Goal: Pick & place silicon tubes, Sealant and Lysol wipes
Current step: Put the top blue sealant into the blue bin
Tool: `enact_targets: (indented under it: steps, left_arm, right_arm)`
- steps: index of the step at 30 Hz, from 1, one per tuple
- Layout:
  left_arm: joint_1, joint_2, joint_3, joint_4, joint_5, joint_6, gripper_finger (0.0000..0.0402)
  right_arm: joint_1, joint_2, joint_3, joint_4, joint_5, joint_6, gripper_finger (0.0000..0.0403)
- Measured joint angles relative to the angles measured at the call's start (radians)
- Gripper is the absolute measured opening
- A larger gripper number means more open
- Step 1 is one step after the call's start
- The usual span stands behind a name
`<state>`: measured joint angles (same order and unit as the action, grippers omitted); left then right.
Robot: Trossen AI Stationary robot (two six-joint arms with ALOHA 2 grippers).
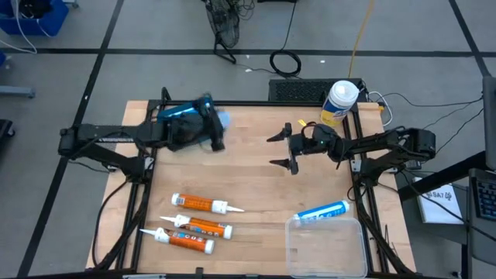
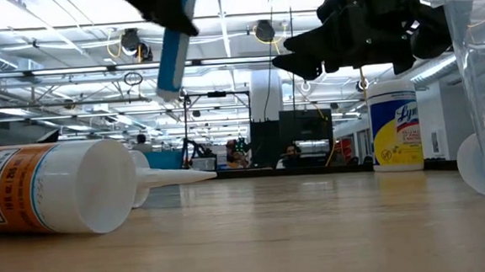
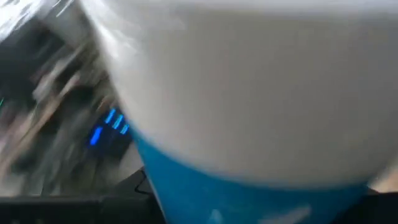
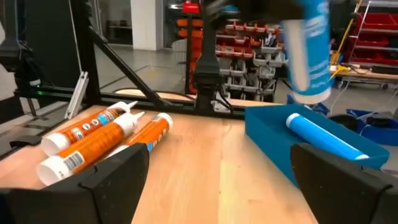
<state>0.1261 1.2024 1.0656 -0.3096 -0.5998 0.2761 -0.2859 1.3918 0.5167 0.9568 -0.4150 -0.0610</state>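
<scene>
The left gripper (image 1: 203, 124) carries a blue tube (image 2: 172, 47) — jaws clamped on it — above the worktop (image 1: 256, 182); next, lower it. The right gripper (image 1: 285, 149) waits, jaws apart.

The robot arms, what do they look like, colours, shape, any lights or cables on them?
Both are black, slim and jointed. The right gripper ends in two pointed black fingers and has a small green light on its wrist. The left gripper has a bulky black wrist block. No markings are readable, and a black cable loops over the right gripper's wrist.
</scene>
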Motion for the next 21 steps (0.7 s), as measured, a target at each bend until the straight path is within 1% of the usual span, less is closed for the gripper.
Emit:
enact_targets:
  steps: [2, 4, 7, 11, 16, 17, 19, 21]
  left_arm:
    - [0.039, -0.018, 0.002, -0.145, -0.078, -0.109, 0.0209]
    - [0.083, -0.029, 0.007, -0.222, -0.070, -0.199, 0.0209]
    - [0.136, 0.000, 0.002, -0.354, -0.046, -0.260, 0.0209]
    - [0.196, 0.041, 0.003, -0.374, -0.057, -0.252, 0.0209]
    - [0.231, 0.062, 0.002, -0.398, -0.047, -0.247, 0.0209]
    - [0.230, 0.065, 0.003, -0.382, -0.049, -0.228, 0.0209]
    - [0.231, 0.065, 0.003, -0.338, -0.010, -0.186, 0.0209]
    - [0.221, 0.060, -0.010, -0.276, 0.068, -0.140, 0.0209]
  right_arm:
    - [-0.001, 0.000, 0.002, 0.009, 0.002, -0.003, 0.0363]
    - [0.000, 0.000, 0.000, 0.007, 0.005, -0.004, 0.0363]
    - [0.000, 0.000, 0.000, 0.010, 0.036, -0.016, 0.0363]
    - [0.000, 0.000, 0.000, 0.010, 0.074, -0.032, 0.0363]
    - [0.000, 0.000, 0.000, -0.004, 0.075, -0.033, 0.0363]
    - [0.000, 0.000, 0.000, -0.006, 0.075, -0.033, 0.0363]
    - [0.000, 0.000, 0.000, -0.013, 0.075, -0.034, 0.0363]
    - [0.000, 0.000, 0.000, -0.020, 0.075, -0.034, 0.0363]
